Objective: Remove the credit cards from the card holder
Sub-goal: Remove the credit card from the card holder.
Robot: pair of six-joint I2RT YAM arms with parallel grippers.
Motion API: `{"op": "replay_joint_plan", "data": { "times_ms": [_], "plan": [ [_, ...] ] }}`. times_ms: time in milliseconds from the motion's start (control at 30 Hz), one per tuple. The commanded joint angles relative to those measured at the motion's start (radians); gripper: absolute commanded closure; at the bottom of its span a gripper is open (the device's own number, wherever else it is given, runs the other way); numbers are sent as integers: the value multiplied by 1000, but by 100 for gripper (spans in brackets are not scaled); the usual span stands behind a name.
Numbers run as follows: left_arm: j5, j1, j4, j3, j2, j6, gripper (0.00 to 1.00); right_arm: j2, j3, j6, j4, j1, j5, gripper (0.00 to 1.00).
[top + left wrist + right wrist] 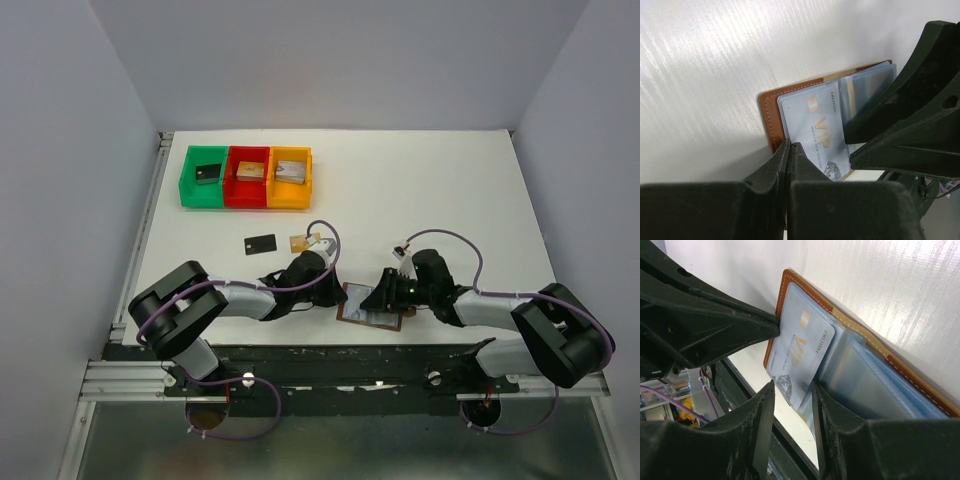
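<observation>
The holder [372, 303] lies open between both grippers, with a pale blue card [800, 345] jutting from its left pocket. The right gripper [792, 390], jaws apart, straddles the card's free end. It should close squarely and draw straight along the pocket. The left gripper [790, 149], jaws together, presses the holder's left edge and should keep it pinned.

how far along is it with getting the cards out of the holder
Two are out: a black card and a gold card lie on the table. In hand: the right gripper stands open around a corner of the pale blue card, which pokes from the card holder; the left gripper, shut, sits at its edge. Left: that card and whatever the other pockets hold.
</observation>
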Motion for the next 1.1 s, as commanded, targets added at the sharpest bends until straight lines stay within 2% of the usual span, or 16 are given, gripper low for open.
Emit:
{"op": "replay_joint_plan", "data": {
  "times_ms": [0,300,600,833,1067],
  "plan": [
    [-34,-5,-100,-38,7,6,93,23,-30,-18,-1,-6,24,55],
    [-38,-8,-91,-56,4,-7,94,40,-54,14,50,-14,37,53],
    [-39,-16,-85,-64,9,-15,94,28,-108,86,234,-26,-17,55],
    [-39,-25,-80,-61,18,-14,94,31,-114,111,295,-30,-48,55],
    [-38,-33,-71,-67,20,-17,94,87,-129,166,422,-31,-75,55]
  ]
}}
